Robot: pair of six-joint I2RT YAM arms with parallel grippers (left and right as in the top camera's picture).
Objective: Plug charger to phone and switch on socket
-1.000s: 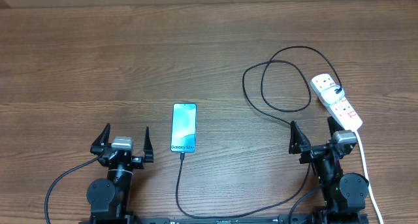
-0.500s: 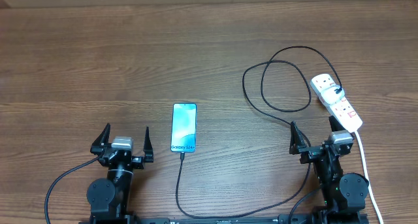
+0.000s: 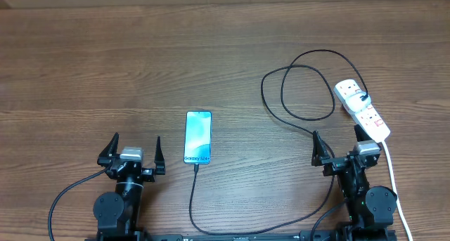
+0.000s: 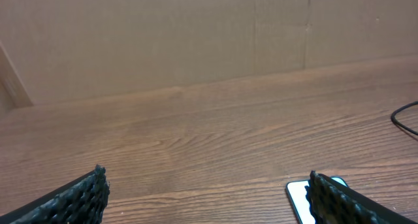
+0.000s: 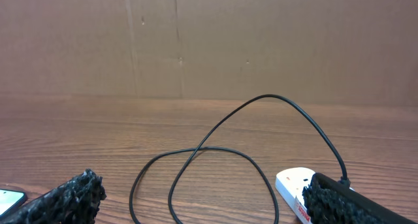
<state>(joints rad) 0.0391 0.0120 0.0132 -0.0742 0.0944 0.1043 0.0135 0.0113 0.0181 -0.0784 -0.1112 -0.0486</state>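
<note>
Lying beside left end effector (image 3: 136, 138), phone (image 3: 198, 137)

Brown wooden table (image 3: 105, 58) — phone (image 3: 198, 137), looping black charger (image 3: 192, 199), white socket (image 3: 362, 109).

Phone (image 3: 198, 137): light blue-white screen, dark edge. Charger (image 5: 272, 96): black cable. Socket (image 3: 361, 109): white strip, red switches, black plug; table (image 3: 105, 58): brown wood grain.

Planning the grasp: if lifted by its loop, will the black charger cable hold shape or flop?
Probably flops: the charger is thin and lies in loose crossing loops, so it would likely sag. It seems to reach the phone and socket, so pulling might tug either.
</note>
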